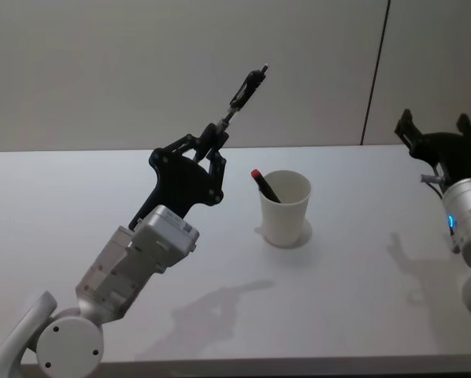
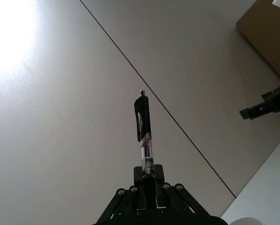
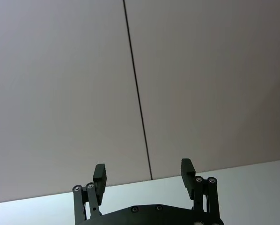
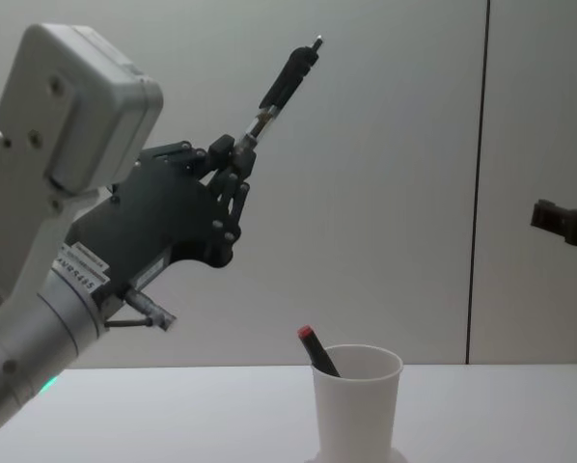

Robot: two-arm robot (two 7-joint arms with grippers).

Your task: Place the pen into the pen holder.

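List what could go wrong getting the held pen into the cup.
The left gripper pinches the black pen only at one end; swinging it over may make it slip.
The pen holder already holds a leaning red-capped pen; a clash or nudge could tip it.
The right gripper sits open, off to the right.

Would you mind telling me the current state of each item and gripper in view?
pen holder: upright on the table, holding one red-tipped pen.
red-tipped pen: leaning inside the holder.
black pen: gripped at its lower end, tilted, clicker end up, outside the holder.
left gripper: shut on the black pen, raised left of the holder.
right gripper: open, empty, raised at right.
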